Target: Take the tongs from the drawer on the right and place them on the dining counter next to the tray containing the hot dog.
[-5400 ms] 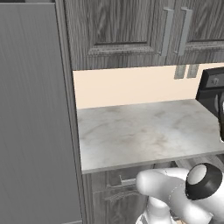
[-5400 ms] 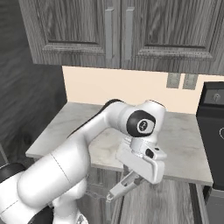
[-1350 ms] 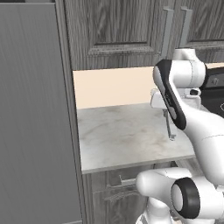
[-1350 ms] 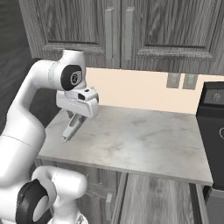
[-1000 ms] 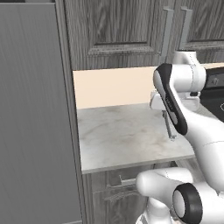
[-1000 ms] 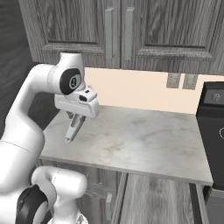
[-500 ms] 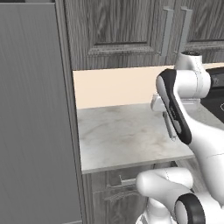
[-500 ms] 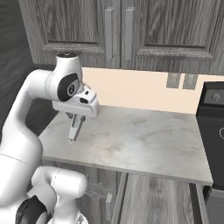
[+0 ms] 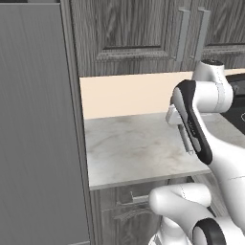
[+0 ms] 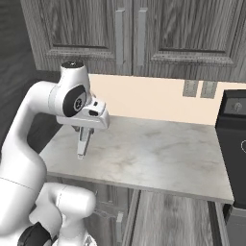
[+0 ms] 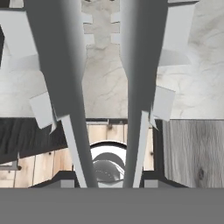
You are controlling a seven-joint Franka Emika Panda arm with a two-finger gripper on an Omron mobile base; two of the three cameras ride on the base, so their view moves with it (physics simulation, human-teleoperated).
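While the gripper [image 10: 82, 139] hangs over the near-left part of the marble worktop [image 10: 158, 153], it is clamped on the tongs [image 10: 82, 145], which point straight down just above the stone! From the hand view, the tongs' [image 11: 100, 78] two grey arms run up the frame side by side. Behind the worktop runs a cream backsplash [image 10: 144, 103], and above that, dark wood-grain cabinet doors [image 10: 163, 33].

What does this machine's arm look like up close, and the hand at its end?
The arm is glossy white, built of rounded tube-like segments with dark grey to black bands and round caps at the joints. The hand is a boxy white block with a small dark patch on its side, ending in two slim fingers. No loose cables show.
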